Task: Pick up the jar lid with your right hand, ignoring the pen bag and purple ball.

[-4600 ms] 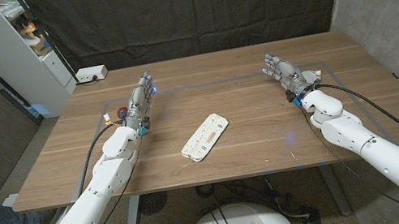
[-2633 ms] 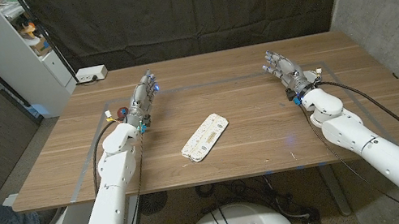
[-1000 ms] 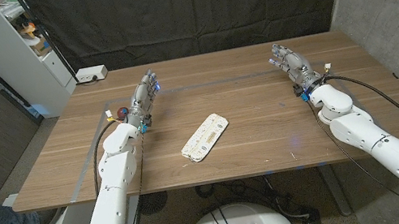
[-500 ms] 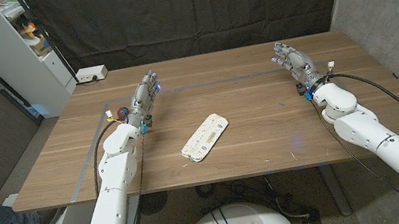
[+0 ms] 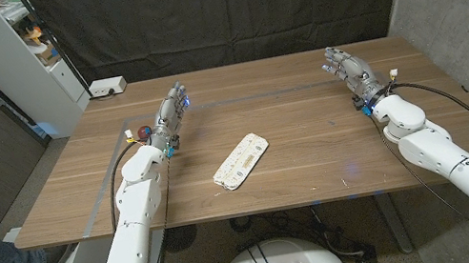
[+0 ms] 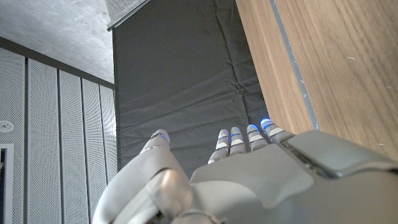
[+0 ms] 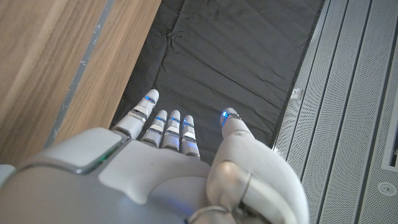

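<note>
Pre-reach step: your right hand (image 5: 349, 71) at far right of worktop (image 5: 315, 151), fingers straight, near together, empty. No lid seen; only pen bag (image 5: 242, 160) mid-worktop. Locate lid before reaching.

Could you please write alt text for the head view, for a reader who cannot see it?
Two white robot arms reach across a wooden table, the left hand and right hand both empty with fingers extended. A flat white patterned pouch lies between them at the table's middle.
</note>
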